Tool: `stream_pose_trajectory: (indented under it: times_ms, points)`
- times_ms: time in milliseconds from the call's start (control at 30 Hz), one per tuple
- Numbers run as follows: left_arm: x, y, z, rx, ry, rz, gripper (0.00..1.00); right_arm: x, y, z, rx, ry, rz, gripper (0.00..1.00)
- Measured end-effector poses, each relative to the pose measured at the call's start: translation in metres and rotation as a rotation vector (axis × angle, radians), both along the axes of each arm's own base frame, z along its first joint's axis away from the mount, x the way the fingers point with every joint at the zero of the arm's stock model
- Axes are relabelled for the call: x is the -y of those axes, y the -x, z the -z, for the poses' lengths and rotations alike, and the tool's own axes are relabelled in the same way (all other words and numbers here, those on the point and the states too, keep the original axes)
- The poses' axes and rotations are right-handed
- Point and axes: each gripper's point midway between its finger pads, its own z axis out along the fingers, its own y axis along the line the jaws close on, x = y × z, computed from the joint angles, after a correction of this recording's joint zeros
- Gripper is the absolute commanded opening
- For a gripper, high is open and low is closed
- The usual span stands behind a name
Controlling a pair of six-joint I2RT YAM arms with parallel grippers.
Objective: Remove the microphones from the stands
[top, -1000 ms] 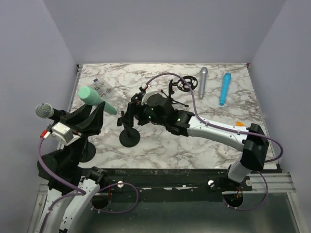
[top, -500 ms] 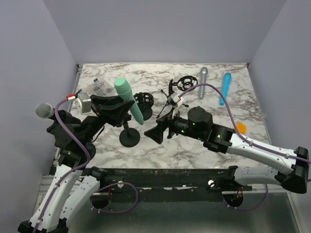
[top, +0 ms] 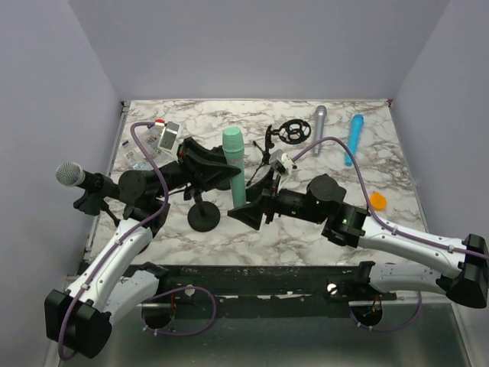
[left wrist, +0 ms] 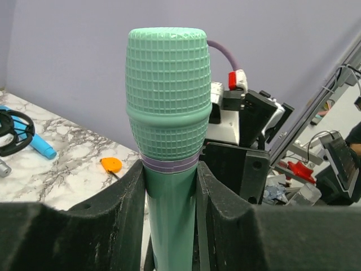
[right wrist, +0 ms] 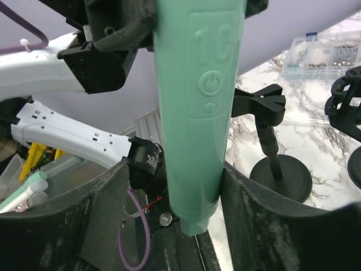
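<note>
Looks like a robotics lab test cell to me: a marble-look table [top: 267,241] boxed in by plain lilac walls [top: 252,46], with a metal rail [top: 435,284] along the near edge. The left wrist cam also catches cluttered electronics [left wrist: 338,164] off in the background.

The mint-green microphone [top: 234,164] stands upright in the air above the bench [top: 397,153], gridded head on top and tapered tail pointing down, with a power symbol moulded into its body. The left gripper [left wrist: 169,175] clamps it just below the head. Its tail hangs between the spread fingers of the right gripper [right wrist: 172,175]. The black stand [top: 204,218], a round base with a thin post and a clip, sits on the bench near the tail.
</note>
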Motion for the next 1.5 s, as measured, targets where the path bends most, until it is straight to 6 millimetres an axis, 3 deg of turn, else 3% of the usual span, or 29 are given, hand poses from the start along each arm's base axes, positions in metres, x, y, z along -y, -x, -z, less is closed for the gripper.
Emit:
stream_pose_trajectory:
  times_ms: [133, 267, 300, 433, 500, 533, 733, 867, 967, 1167, 1333, 1500]
  points:
    - [-0.002, 0.009, -0.003, 0.018, -0.004, 0.012, 0.0, -0.002, 0.003, 0.004, 0.004, -0.015, -0.019, 0.4]
    - [-0.002, 0.015, -0.004, 0.022, -0.004, 0.025, 0.03, 0.0, 0.002, 0.006, 0.004, -0.044, -0.008, 0.04]
    - [-0.001, 0.015, -0.004, 0.015, -0.005, 0.029, 0.16, 0.001, 0.002, 0.006, 0.005, -0.046, -0.005, 0.01]
    - [0.001, 0.013, -0.001, 0.002, -0.022, 0.027, 0.64, 0.004, -0.001, 0.008, -0.001, -0.041, 0.02, 0.01]
    - [0.001, 0.012, -0.001, 0.028, -0.043, 0.012, 0.92, 0.007, -0.003, 0.007, -0.005, -0.04, 0.038, 0.01]
    - [0.001, 0.012, 0.0, 0.032, -0.05, 0.005, 0.98, 0.01, -0.003, 0.006, -0.006, -0.039, 0.048, 0.01]
    - [-0.013, 0.021, -0.007, 0.156, -0.086, -0.11, 0.99, 0.046, -0.011, -0.017, 0.027, -0.065, 0.182, 0.01]
    - [-0.025, 0.019, -0.016, 0.216, -0.094, -0.217, 0.99, 0.086, -0.03, -0.03, 0.041, -0.069, 0.379, 0.01]
    - [-0.031, 0.016, -0.02, 0.238, -0.105, -0.276, 0.99, 0.127, -0.053, -0.022, 0.0, -0.04, 0.607, 0.01]
    - [-0.03, 0.005, -0.009, 0.211, -0.142, -0.302, 0.99, 0.21, -0.081, 0.023, -0.128, 0.055, 1.055, 0.01]
    - [-0.029, 0.001, -0.006, 0.198, -0.151, -0.302, 0.99, 0.24, -0.097, 0.077, -0.174, 0.236, 1.276, 0.01]
    - [-0.028, 0.0, -0.005, 0.196, -0.153, -0.303, 0.99, 0.286, -0.145, 0.13, -0.292, 0.442, 1.456, 0.01]
